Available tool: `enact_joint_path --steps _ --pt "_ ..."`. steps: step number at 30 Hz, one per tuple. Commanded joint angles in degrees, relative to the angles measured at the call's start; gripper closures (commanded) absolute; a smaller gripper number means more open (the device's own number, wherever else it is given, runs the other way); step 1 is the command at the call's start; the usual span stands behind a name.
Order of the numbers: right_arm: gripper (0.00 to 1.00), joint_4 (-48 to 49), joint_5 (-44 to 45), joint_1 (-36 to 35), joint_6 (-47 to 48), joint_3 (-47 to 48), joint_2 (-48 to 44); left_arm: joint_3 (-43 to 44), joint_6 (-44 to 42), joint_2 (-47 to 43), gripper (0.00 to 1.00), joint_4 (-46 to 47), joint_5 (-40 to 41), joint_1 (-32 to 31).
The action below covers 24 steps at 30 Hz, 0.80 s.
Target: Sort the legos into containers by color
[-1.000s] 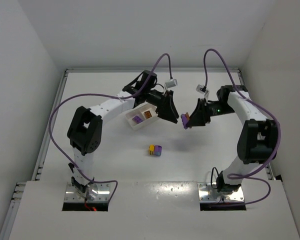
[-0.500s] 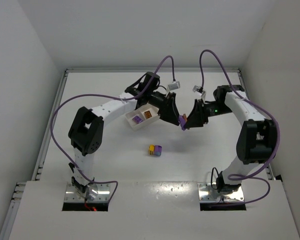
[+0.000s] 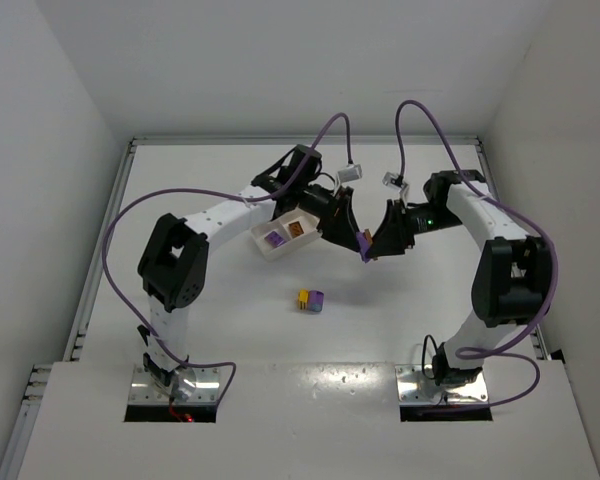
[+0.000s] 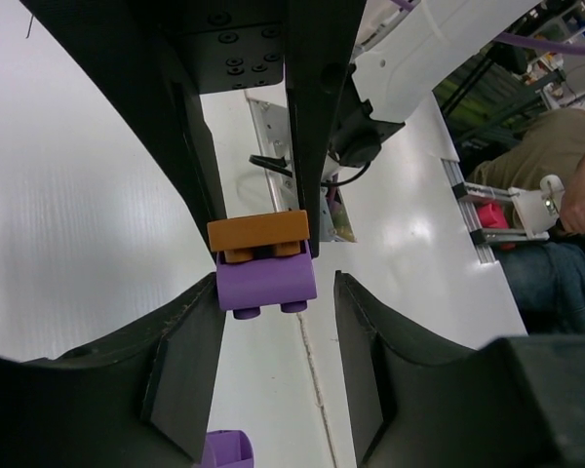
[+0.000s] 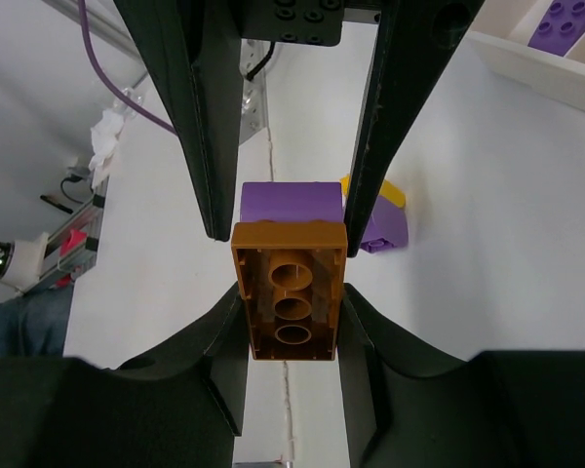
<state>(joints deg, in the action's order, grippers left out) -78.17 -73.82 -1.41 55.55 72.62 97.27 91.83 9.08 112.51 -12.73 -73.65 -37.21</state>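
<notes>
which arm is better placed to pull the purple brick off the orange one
Left: the left tool straddles the purple brick, jaws open; the right tool is shut on the orange brick.

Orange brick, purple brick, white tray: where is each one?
orange brick (image 5: pixel 291 292), right wrist view, hollow underside
purple brick (image 4: pixel 266 283), left wrist view, side face
white tray (image 3: pixel 278 251), top view, near wall

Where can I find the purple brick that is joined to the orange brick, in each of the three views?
Top view: the purple brick is a small speck just right of centre, at the right claw's tip.
Left wrist view: centre, directly below the orange brick.
Right wrist view: centre, just above the orange brick.
Shared landmark: the right claw, shut on the orange brick.
</notes>
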Motion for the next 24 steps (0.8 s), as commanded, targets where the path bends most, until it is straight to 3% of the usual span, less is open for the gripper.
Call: enact_joint_path --steps 1,5,12,13,14,17,24 --pt "0.90 -2.4 -3.2 -0.6 2.7 1.7 0.5 0.7 -1.3 0.4 0.47 2.2 -1.8 -1.5" --pt "0.90 -2.4 -3.2 -1.1 2.7 1.7 0.5 1.2 -1.3 1.0 0.50 2.2 -1.8 -2.0" --pt "0.90 -2.4 -3.2 -1.1 2.7 1.7 0.5 1.2 -1.3 1.0 0.74 2.2 -1.8 -2.5" --pt "0.87 -2.4 -3.2 -1.1 2.7 1.7 0.5 1.2 -1.3 1.0 0.77 2.2 -1.8 -2.5" --pt "0.72 -2.4 -3.2 -1.1 2.7 1.7 -0.1 1.2 -1.3 1.0 0.77 2.2 -1.1 -2.5" --pt "0.54 -2.4 -3.2 -1.1 2.7 1.7 -0.1 -0.1 -1.8 0.4 0.81 2.2 -1.1 -3.0" --pt "0.43 -2.4 -3.7 -0.6 2.2 1.7 -0.6 -1.2 -1.8 0.4 0.82 2.7 -1.1 -3.0"
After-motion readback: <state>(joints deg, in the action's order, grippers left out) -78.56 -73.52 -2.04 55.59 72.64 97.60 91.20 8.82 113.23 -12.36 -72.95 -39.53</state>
